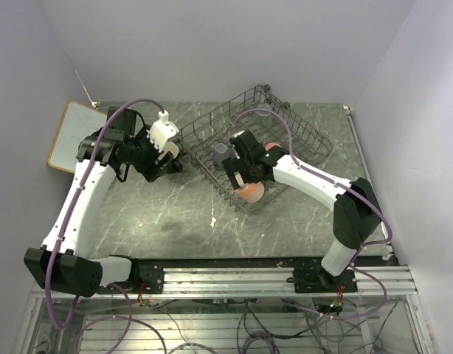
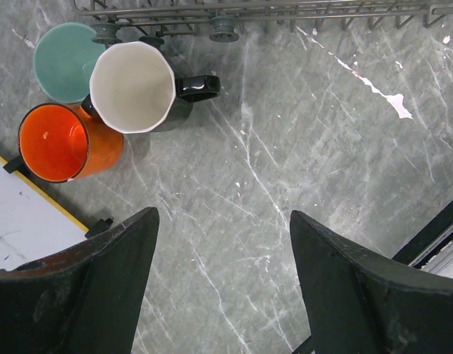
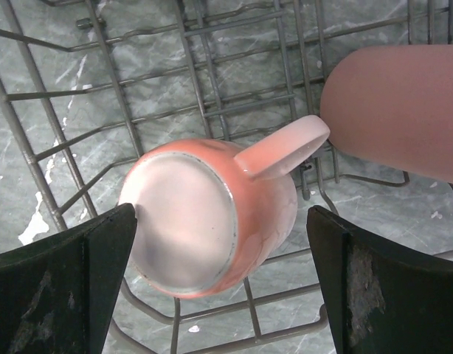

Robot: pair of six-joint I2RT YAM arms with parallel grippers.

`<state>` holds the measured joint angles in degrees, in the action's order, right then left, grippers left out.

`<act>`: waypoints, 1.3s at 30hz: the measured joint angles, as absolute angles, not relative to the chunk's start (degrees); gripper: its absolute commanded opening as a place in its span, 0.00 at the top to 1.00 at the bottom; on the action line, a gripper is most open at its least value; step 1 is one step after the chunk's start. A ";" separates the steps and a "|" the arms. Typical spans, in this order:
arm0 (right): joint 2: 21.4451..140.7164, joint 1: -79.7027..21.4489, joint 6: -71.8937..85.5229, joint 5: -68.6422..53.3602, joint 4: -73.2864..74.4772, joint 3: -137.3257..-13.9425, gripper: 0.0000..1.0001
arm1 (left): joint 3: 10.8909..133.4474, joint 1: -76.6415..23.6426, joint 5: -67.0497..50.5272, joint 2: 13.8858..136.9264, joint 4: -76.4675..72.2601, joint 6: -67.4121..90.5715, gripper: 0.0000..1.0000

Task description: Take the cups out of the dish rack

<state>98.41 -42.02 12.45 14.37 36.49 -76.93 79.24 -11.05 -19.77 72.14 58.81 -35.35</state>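
In the left wrist view an orange mug (image 2: 60,142), a mint green cup (image 2: 64,59) and a black mug (image 2: 134,86) with a white inside stand upright together on the table, just outside the dish rack (image 2: 249,9). My left gripper (image 2: 223,217) is open and empty over bare table near them. My right gripper (image 3: 220,214) is open inside the dish rack (image 3: 101,51), its fingers on either side of a pale pink mug (image 3: 204,221) lying on its side, base toward the camera. A tall pink tumbler (image 3: 396,103) lies beside the mug's handle. A small grey-blue cup (image 1: 220,153) sits in the rack (image 1: 285,118).
A wood-framed whiteboard (image 1: 75,136) lies at the table's left edge, close to the orange mug; its corner shows in the left wrist view (image 2: 20,214). The rack's raised wire sides surround my right gripper (image 1: 245,177). White scuff marks dot the marble table (image 1: 175,214).
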 measured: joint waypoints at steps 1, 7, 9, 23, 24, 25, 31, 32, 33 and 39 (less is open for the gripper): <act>98.41 -42.02 12.23 14.00 36.56 -76.99 0.00 | 79.26 -11.05 -19.77 72.14 58.81 -35.35 0.17; 98.39 -41.98 11.22 8.38 36.77 -79.57 0.01 | 80.34 -11.05 -19.77 72.14 58.96 -35.35 0.17; 98.39 -41.47 11.81 6.72 36.88 -80.68 0.05 | 80.38 -11.05 -19.79 72.14 58.98 -35.35 0.18; 95.66 -30.65 37.76 3.33 33.50 -80.73 0.12 | 80.31 -11.05 -19.92 72.14 58.87 -35.33 0.17; 94.52 -30.94 40.88 3.49 32.77 -78.46 0.12 | 80.27 -11.05 -20.05 72.14 58.81 -35.31 0.18; 93.78 -31.03 43.18 3.70 32.42 -77.03 0.12 | 80.25 -11.05 -20.21 72.14 58.76 -35.31 0.18; 93.41 -31.44 56.64 8.12 32.53 -75.42 0.16 | 80.25 -11.05 -21.21 72.18 58.76 -35.05 0.17; 94.48 -31.53 58.13 9.13 33.74 -76.84 0.16 | 80.25 -11.05 -21.26 72.18 58.74 -35.05 0.17; 95.64 -31.66 59.16 9.98 34.70 -78.35 0.16 | 80.25 -11.05 -21.28 72.18 58.76 -35.05 0.17; 105.19 -34.48 62.92 17.98 38.92 -88.51 0.18 | 80.25 -11.05 -21.28 72.18 58.81 -35.09 0.17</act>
<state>105.19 -34.48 62.92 17.98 38.92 -88.51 80.25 -11.05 -21.28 72.18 58.81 -35.09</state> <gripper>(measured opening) 0.831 0.826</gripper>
